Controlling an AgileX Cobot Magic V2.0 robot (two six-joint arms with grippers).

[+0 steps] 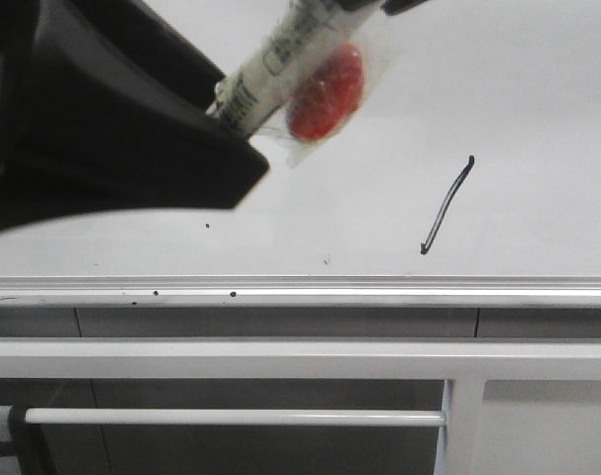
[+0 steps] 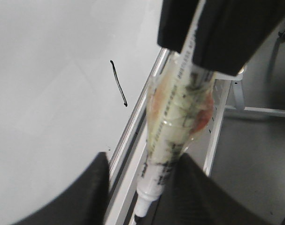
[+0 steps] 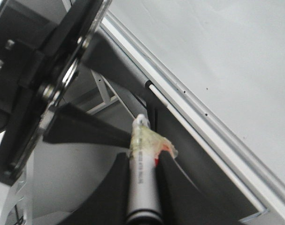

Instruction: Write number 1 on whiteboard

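Observation:
The number 1 (image 1: pixel 447 205) is a thin slanted black stroke low on the whiteboard (image 1: pixel 538 99); it also shows in the left wrist view (image 2: pixel 119 84). A white marker (image 1: pixel 265 74) wrapped in clear tape with a red patch slants in front of the board, left of the stroke. My right gripper (image 3: pixel 143 159) is shut on the marker's barrel (image 3: pixel 143 187); in the front view only a bit of it shows at the top edge (image 1: pixel 379 5). My left gripper (image 2: pixel 143 159) straddles the marker's tip end (image 2: pixel 149 187) with a gap at one finger; it looms black at front left (image 1: pixel 239 121).
The board's silver bottom rail (image 1: pixel 379 289) runs across below the stroke, with tiny dark specks near it. Under it are grey metal bars (image 1: pixel 280 358) and a white rod (image 1: pixel 231 417). The left arm blocks the board's left part in the front view.

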